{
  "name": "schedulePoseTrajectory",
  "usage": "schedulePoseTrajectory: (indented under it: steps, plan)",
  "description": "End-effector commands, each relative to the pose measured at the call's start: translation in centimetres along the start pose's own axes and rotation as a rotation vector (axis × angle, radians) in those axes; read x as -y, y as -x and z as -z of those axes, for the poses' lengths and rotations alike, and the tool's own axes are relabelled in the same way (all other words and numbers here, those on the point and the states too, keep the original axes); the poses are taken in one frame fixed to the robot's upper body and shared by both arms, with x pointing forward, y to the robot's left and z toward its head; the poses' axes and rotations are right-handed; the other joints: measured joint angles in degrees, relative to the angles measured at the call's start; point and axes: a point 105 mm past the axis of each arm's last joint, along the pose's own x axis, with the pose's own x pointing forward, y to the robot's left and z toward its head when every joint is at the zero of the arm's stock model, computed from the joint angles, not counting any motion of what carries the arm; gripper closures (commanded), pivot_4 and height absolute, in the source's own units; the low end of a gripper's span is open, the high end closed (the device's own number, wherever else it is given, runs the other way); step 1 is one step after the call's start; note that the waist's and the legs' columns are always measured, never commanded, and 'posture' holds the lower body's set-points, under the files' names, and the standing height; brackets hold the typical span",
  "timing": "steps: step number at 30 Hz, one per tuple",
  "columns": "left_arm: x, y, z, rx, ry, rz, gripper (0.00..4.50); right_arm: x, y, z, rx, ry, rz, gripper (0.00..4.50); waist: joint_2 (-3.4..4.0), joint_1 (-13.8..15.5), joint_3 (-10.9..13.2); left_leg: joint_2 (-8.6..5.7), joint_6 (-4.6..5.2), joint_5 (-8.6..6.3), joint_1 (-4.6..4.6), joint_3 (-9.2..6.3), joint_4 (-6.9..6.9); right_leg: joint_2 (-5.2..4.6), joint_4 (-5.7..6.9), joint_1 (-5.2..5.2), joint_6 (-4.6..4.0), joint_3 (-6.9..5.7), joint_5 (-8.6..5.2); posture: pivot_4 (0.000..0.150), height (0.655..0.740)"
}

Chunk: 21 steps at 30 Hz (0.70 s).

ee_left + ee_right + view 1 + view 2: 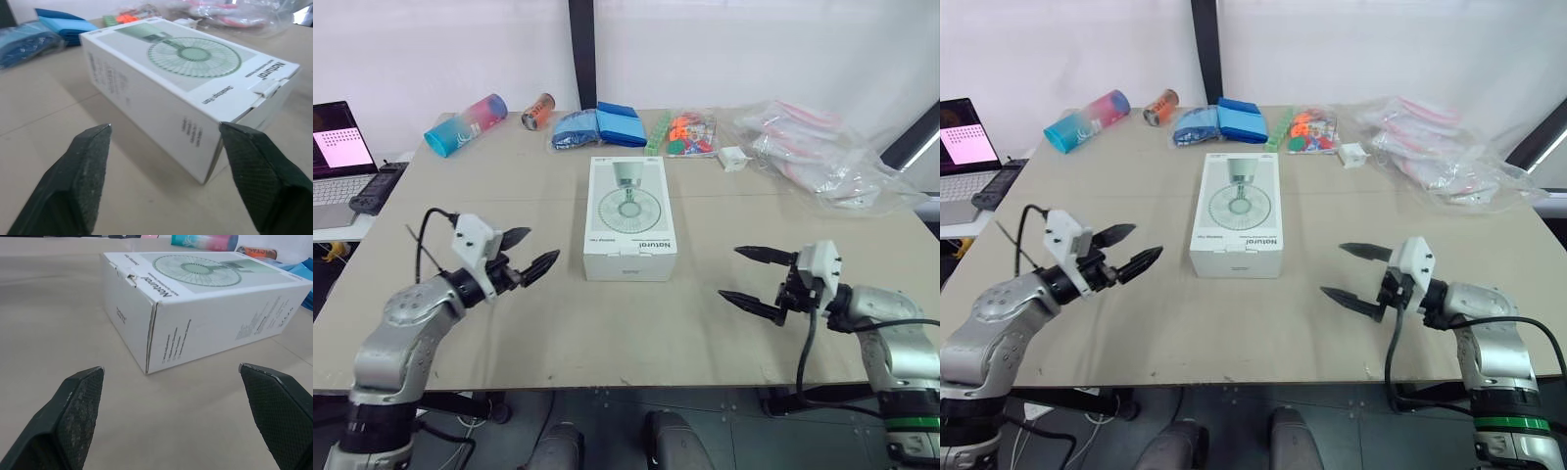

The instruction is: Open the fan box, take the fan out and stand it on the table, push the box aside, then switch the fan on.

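Left gripper [536,250]: released, black fingers [83,176] spread wide, nothing between them. Hangs just over the table [607,333], tips aimed inward at the near left corner of the fan box [629,217], close to it but apart.

Right gripper [729,272]: likewise released and empty, fingers [73,416] well parted. Hovers low over the tabletop, pointing at the box's near right corner with a wider gap than on the left side.

Between the two, slightly farther from the robot: the white fan box, lying flat in the middle of the table, fan picture facing up, long axis running away from the robot. Closed, with the end flap tucked in on the near end face. Touched by neither gripper.

Beyond the box, along the far edge of the table:
- a blue-to-pink tube [465,124] lying on its side at far left
- a small can [537,111] just beside it, also on its side
- blue folded bundles [597,125] behind the box
- a green strip [655,132] and a bag of orange bits [690,134] next to them
- a small white plug [732,159]
- a heap of clear plastic bags [822,157] at far right

Off the table's left edge: an open laptop [337,147] with a black keypad device [377,186] beside it.
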Motion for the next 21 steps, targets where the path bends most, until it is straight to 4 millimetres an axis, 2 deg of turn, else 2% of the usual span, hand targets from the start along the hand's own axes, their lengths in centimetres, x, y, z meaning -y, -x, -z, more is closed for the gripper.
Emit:
schedulePoseTrajectory:
  steps: [1, 2, 3, 5, 7, 9, 13, 21]
  plan:
    - [2.5, -3.6, -2.3, 0.053, -0.017, 0.103, 2.20, -0.4, -2.7, -3.1, 0.076, 0.060, -0.045, 0.00, 0.00, 0.01, 0.00, 0.00, 0.00, 0.00, -0.02, -0.01, 0.03, 0.01, 0.00, 0.00, 0.00, 0.00, 0.01, 0.150, 0.7400]
    - [2.9, -4.3, -2.5, 0.058, -0.010, 0.113, 2.35, -0.5, -3.2, -3.4, 0.076, 0.070, -0.055, 0.00, -0.01, 0.01, 0.00, -0.01, 0.00, 0.00, -0.03, -0.02, 0.05, 0.01, 0.00, 0.02, 0.02, 0.00, 0.01, 0.150, 0.7400]
    - [3.2, -4.9, -2.6, 0.063, -0.005, 0.120, 2.93, -0.6, -3.7, -3.6, 0.071, 0.082, -0.061, 0.00, -0.02, 0.02, 0.01, -0.02, 0.00, 0.00, -0.05, -0.04, 0.06, 0.01, -0.01, 0.02, 0.02, 0.00, 0.01, 0.150, 0.7400]
    - [3.6, -5.9, -2.3, 0.059, -0.004, 0.114, 3.20, -0.8, -4.6, -3.9, 0.072, 0.096, -0.069, 0.00, -0.02, 0.02, 0.01, -0.03, 0.00, 0.00, -0.10, -0.06, 0.12, 0.01, -0.01, 0.00, 0.04, 0.00, 0.02, 0.150, 0.7400]
    - [3.9, -6.6, -1.8, 0.047, -0.001, 0.107, 3.95, -1.0, -5.3, -4.4, 0.087, 0.104, -0.076, 0.00, -0.02, -0.02, 0.01, -0.03, -0.01, 0.00, -0.10, -0.06, 0.12, 0.01, -0.01, -0.01, 0.04, 0.00, 0.02, 0.150, 0.7400]
    - [4.1, -7.1, -1.1, 0.013, -0.012, 0.100, 4.39, -1.2, -6.3, -4.8, 0.103, 0.110, -0.074, 0.00, -0.02, -0.03, 0.01, -0.01, -0.03, -0.01, -0.11, -0.05, 0.12, 0.05, 0.00, -0.06, 0.02, 0.01, 0.02, 0.150, 0.7400]
    - [4.0, -7.7, 0.0, -0.036, -0.023, 0.072, 4.39, -1.8, -8.3, -5.1, 0.114, 0.120, -0.066, 0.00, -0.02, 0.00, 0.01, -0.02, -0.04, 0.00, -0.13, -0.07, 0.14, 0.05, -0.01, -0.06, 0.01, 0.01, 0.03, 0.150, 0.7400]
    - [3.8, -8.2, 0.7, -0.074, -0.012, 0.050, 4.39, -2.7, -10.8, -5.4, 0.081, 0.190, -0.081, 0.00, -0.02, -0.02, 0.00, -0.03, -0.06, 0.00, -0.17, -0.10, 0.18, 0.05, 0.00, -0.09, 0.02, 0.01, 0.03, 0.150, 0.7400]
